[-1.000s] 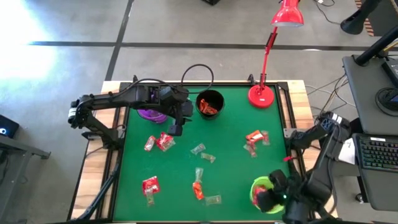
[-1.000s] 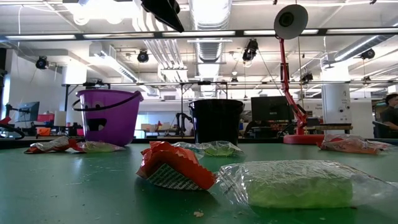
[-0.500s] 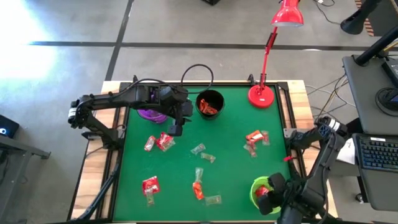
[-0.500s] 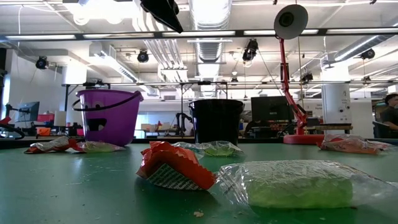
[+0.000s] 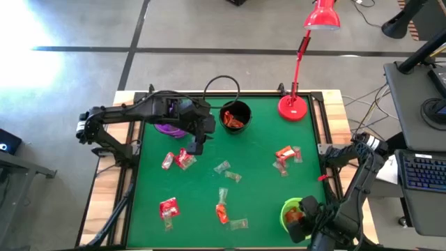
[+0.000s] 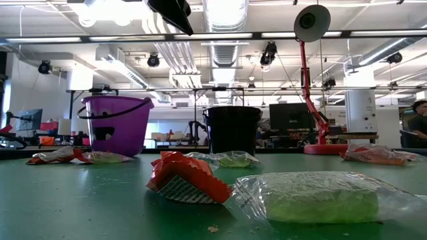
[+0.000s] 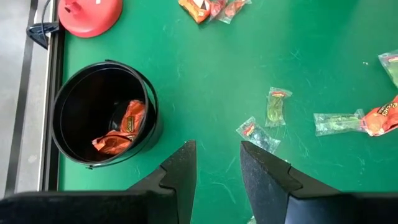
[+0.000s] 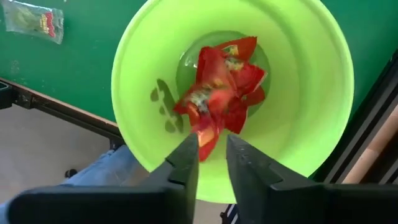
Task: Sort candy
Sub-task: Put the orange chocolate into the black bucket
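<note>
Small wrapped candies lie scattered on the green mat: red ones [image 5: 184, 159] [image 5: 168, 207] [image 5: 284, 153], an orange-red one [image 5: 221, 213] and clear ones [image 5: 221, 167] [image 5: 238, 224]. My left gripper [image 7: 217, 168] is open and empty. It hovers above the mat between the purple cup [image 5: 169, 127] and the black cup [image 5: 235, 115], which holds orange-red candy [image 7: 121, 127]. My right gripper [image 8: 212, 152] hangs over the green cup [image 8: 311, 124] at the near right corner. It is letting go of a red candy [image 8: 205, 127]. More red candy [image 8: 239, 68] lies in the cup's bottom. My right gripper releases a red candy from between the two fingertips. It comes from above, pointing down into the green cup. The candy is inside the cup's mouth, against the other red candies; whether it rests on them I cannot tell.
A red desk lamp [image 5: 293, 106] stands at the far right of the mat. The black cup's wire handle [image 5: 221, 84] lies down against its rim. A black frame rail [image 8: 37, 99] borders the mat beside the green cup. Bare mat [image 5: 258, 188] lies between the candy clusters.
My right arm has drawn a little toward the table's near edge over the green cup, and its elbow has shifted. The left arm and the candies on the mat have kept still.
</note>
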You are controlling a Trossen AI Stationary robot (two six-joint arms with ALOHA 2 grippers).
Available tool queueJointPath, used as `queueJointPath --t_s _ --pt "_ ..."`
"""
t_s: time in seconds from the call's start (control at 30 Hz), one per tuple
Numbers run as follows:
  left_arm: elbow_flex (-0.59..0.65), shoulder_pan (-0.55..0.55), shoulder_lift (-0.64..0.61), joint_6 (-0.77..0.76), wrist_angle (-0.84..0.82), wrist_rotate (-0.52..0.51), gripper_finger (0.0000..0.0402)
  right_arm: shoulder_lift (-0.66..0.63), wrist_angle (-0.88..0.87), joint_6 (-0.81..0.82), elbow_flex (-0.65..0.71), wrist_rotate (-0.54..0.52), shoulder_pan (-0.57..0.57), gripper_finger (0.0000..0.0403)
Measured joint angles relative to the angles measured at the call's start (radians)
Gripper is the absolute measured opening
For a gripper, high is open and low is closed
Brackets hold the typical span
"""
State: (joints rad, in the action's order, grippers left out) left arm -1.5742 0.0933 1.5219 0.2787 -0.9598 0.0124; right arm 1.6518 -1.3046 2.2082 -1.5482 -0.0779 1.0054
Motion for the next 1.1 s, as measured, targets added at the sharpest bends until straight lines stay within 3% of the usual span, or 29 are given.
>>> queueJointPath --t_s 0.13,0.23,0.5,0.6,0.7,0.83,1.1 --pt "0.0 -0.001 0.0 0.0 -0.02 0.0 0.0107 0.001 -0.033 0.0 0.0 -0.002 0.0 0.0114" --pt "0.0 -0.01 0.0 -0.01 -0.057 -0.001 0.0107 0.001 -0.073 -0.001 0.0 -0.07 -0.003 0.0132" --pt "0.0 -0.115 -0.001 -0.123 -0.146 -0.001 0.0107 -0.017 -0.274 0.025 0.001 -0.505 -0.07 0.0145" --pt "0.0 -0.176 -0.001 -0.17 -0.145 -0.001 0.0107 -0.047 -0.264 -0.09 0.005 -0.684 -0.117 0.0141" --pt "0.0 -0.227 -0.001 -0.237 -0.136 0.0 0.0107 -0.086 -0.267 -0.188 0.003 -0.787 -0.175 0.0135" --pt "0.0 -0.257 0.0 -0.367 -0.12 -0.005 0.0107 -0.148 -0.267 -0.339 0.003 -0.85 -0.25 0.0129" --pt "0.01 -0.284 0.059 -0.565 -0.115 -0.037 0.0107 -0.284 -0.267 -0.649 0.003 -0.825 -0.343 0.0126"
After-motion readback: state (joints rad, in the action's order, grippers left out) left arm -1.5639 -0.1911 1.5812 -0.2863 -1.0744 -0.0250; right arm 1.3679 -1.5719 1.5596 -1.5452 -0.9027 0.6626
